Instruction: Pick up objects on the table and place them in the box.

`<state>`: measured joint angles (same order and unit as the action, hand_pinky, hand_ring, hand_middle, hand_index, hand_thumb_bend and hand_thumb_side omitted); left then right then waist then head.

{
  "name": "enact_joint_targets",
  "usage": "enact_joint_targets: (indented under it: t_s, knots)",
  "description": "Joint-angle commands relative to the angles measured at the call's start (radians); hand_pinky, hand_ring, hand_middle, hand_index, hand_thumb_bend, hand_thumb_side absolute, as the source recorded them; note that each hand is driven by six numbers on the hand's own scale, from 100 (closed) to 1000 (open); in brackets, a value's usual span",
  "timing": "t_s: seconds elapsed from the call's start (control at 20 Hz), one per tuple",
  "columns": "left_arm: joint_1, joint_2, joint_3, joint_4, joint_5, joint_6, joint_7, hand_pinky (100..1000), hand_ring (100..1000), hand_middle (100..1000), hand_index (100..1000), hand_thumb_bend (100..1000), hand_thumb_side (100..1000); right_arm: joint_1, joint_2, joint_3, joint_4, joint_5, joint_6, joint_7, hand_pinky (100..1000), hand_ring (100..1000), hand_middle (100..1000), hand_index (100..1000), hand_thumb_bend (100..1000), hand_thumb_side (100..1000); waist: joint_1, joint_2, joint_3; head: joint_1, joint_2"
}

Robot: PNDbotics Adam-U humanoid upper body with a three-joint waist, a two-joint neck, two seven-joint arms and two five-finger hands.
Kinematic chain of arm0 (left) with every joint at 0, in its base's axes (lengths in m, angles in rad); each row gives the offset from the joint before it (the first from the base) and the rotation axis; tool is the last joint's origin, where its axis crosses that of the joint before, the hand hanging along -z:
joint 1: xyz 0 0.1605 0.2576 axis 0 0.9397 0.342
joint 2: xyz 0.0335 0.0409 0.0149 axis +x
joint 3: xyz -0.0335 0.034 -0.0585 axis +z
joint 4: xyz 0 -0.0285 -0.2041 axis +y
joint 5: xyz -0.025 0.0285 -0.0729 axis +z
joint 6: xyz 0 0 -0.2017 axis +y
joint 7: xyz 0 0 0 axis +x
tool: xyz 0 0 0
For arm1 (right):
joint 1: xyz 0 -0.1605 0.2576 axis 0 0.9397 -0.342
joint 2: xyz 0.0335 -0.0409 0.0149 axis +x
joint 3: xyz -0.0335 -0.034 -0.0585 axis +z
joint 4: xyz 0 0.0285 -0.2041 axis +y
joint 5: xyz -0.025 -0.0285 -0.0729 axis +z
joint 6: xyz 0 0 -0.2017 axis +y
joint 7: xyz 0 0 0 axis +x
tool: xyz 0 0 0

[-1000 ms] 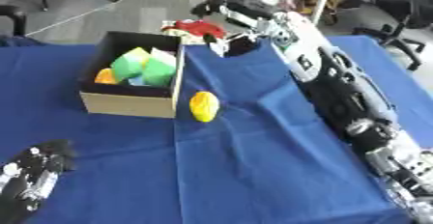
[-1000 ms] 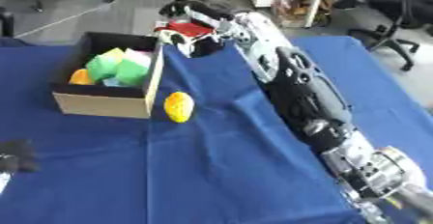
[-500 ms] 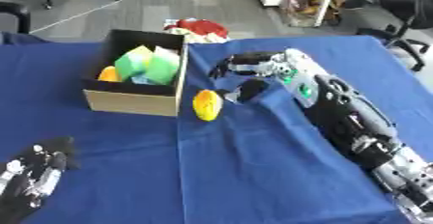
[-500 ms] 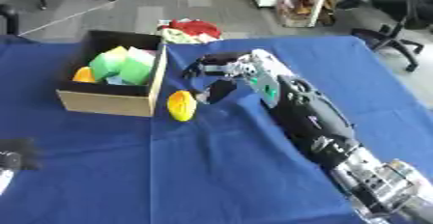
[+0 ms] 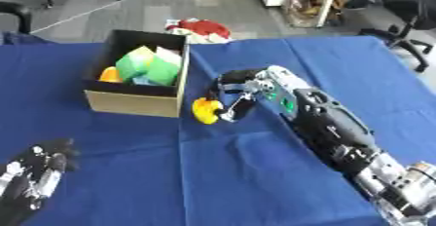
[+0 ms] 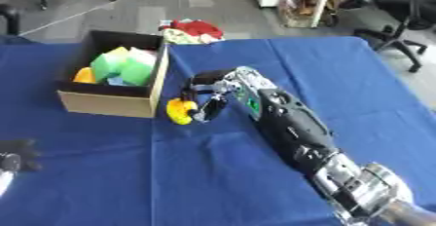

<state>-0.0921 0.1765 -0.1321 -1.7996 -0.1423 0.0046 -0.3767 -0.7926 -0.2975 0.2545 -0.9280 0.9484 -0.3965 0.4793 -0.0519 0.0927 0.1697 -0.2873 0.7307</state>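
Note:
A yellow oval object (image 5: 205, 111) lies on the blue tablecloth just right of the cardboard box's (image 5: 132, 104) front corner. Inside the box I see green items (image 5: 146, 65) and an orange one (image 5: 109, 74). My right hand (image 5: 239, 95) is right beside the yellow object, open, fingers above its top and thumb low against its right side; the fingers are not closed round it. Resting open at the lower left corner is my left hand (image 5: 32, 180), far from the objects.
The blue-covered table (image 5: 213, 171) runs across the whole view, its far edge just behind the box. A red and white bundle (image 5: 199, 28) lies on the floor beyond it. An office chair (image 5: 408, 6) stands at the far right.
My right arm has come down from above the table, right of the box, to beside the yellow object. The left hand has stayed put.

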Motion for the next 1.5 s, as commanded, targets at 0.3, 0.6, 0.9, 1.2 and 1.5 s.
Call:
enact_joint_targets:
  t_s: [0.3,0.6,0.9,1.2,1.5]
  knots:
    - [-0.003,0.006,0.006,-0.012,0.001,0.001,0.004,735,617,639,813,100,598,-0.074,-0.016,-0.053,-0.073,-0.007,0.126,-0.314,713,579,267,367,100,100,0.004,-0.030,0.000,0.001,-0.002]
    - [0.000,0.002,0.001,-0.011,0.004,0.001,0.001,734,617,638,813,100,599,-0.211,0.021,-0.141,-0.042,-0.013,0.205,-0.375,717,569,274,386,100,100,0.012,-0.035,0.009,-0.008,-0.002]
    - [-0.004,-0.002,-0.009,-0.011,0.008,0.000,-0.009,735,617,638,813,100,601,-0.264,0.065,-0.159,0.030,-0.026,0.189,-0.382,769,638,374,500,100,100,0.020,-0.031,0.020,-0.033,-0.004]
    - [-0.011,-0.008,-0.020,-0.011,0.014,0.001,-0.021,735,616,637,813,100,603,-0.295,0.197,-0.136,0.103,0.061,0.146,-0.332,813,771,735,890,127,142,0.027,-0.021,0.067,-0.058,-0.008]
    - [-0.010,-0.008,-0.018,-0.011,0.013,0.002,-0.020,735,616,636,814,100,606,-0.287,0.213,-0.128,0.084,0.165,0.192,-0.362,885,874,949,1000,266,329,0.022,-0.021,0.061,-0.051,-0.008]
